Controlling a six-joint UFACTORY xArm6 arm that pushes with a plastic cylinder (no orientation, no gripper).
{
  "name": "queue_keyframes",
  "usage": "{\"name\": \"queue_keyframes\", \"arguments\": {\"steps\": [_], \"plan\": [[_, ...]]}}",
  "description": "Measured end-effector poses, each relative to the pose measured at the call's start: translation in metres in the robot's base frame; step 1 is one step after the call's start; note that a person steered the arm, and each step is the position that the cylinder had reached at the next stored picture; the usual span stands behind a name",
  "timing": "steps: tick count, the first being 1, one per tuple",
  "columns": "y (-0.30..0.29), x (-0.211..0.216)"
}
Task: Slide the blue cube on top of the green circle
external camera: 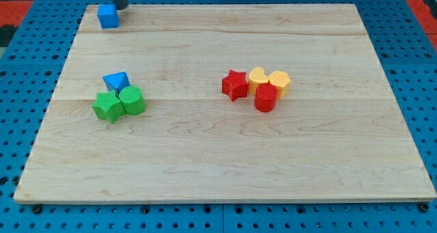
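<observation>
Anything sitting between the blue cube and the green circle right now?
Yes: the blue triangle sits against the green circle on its upper-left side, on the line from the blue cube. My tip is beside the cube.

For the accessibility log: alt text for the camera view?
My tip sits just above-right of the blue cube at the wooden board's top-left corner. The green circle lies lower, clustered with a green star and blue triangle.

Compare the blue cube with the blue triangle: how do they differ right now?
The blue cube is square-faced; the blue triangle is wedge-shaped. The cube sits alone at the view's top-left corner, just below my tip; the triangle touches the green star and green circle. Both are blue and similar in size.
</observation>
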State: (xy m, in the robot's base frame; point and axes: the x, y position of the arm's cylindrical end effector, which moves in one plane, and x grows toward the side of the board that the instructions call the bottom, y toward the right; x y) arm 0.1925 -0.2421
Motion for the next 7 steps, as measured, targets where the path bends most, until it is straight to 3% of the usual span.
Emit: {"name": "queue_keyframes", "arguments": {"steps": [2, 6, 7], "plan": [[0.011, 0.049], [0.013, 0.051], [0.048, 0.051]]}}
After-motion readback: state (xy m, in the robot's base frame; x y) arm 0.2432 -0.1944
